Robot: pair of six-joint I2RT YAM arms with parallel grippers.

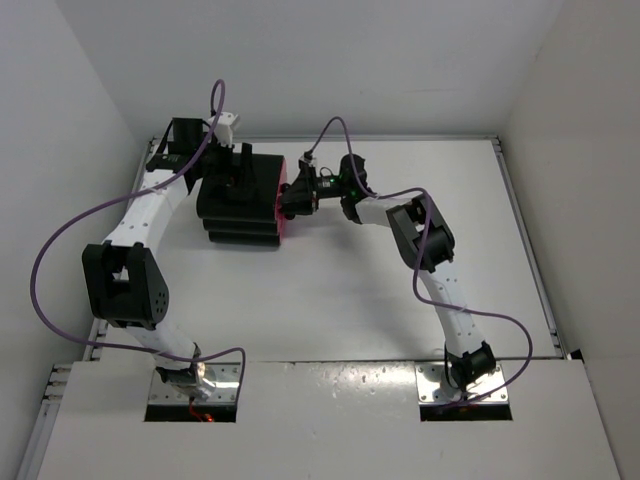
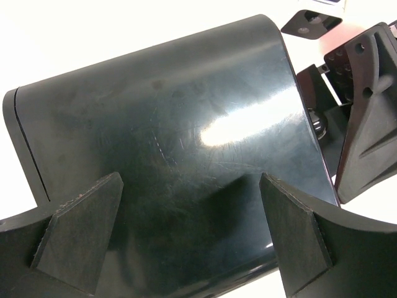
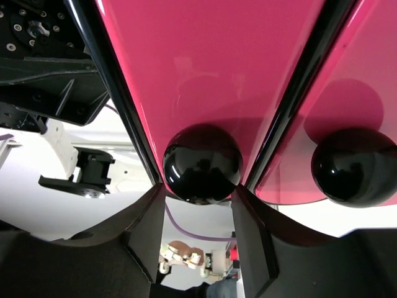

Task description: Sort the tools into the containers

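Observation:
The containers are magenta-pink drawers (image 1: 283, 203) in a black cabinet (image 1: 238, 200) at the back left of the table. No tools show in any view. My right gripper (image 3: 198, 205) is at a drawer front (image 3: 211, 62). Its open fingertips sit on either side of the base of the round black knob (image 3: 202, 162), and the jaws stand a little wider than that base. A second knob (image 3: 355, 166) shows on the neighbouring drawer. My left gripper (image 2: 191, 186) hovers wide open over the cabinet's glossy black top (image 2: 173, 118), with nothing between its fingers.
White walls close in the table on the left, back and right. The purple cables of both arms loop over the table. The right gripper's body (image 2: 372, 112) shows past the cabinet's front edge in the left wrist view.

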